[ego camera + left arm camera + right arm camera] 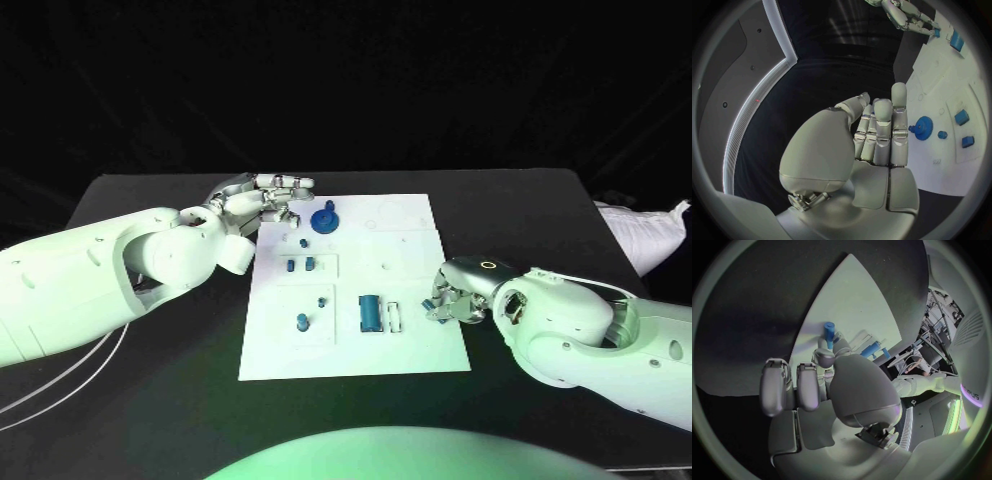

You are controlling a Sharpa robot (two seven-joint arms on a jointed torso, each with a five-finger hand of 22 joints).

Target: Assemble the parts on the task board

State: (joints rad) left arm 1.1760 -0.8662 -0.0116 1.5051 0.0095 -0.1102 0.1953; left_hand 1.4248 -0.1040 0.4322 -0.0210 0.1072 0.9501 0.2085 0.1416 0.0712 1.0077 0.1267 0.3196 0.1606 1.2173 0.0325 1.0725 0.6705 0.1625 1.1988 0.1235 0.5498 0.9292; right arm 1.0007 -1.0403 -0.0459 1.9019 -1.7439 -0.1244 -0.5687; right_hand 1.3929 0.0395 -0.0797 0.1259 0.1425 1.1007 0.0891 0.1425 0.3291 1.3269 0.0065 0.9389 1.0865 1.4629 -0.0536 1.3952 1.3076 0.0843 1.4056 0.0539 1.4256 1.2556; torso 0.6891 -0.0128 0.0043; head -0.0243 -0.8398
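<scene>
From the head view I see the task board in the middle of the black table. My left hand sits at the board's far left corner, and the blue gear lies just beside its fingertips. My right hand rests at the board's right edge, fingers curled in around a small blue part. Beside that hand, toward the board's middle, lies a blue cylinder, and further off are several small blue pieces.

In the left wrist view, my left hand has its fingers straight and pressed side by side, holding nothing. The gear lies on the board just past the fingers; I cannot tell whether they touch.

In the right wrist view, my right hand pinches a blue peg at its fingertips, over the white board. More blue pieces lie just beyond the thumb side.
</scene>
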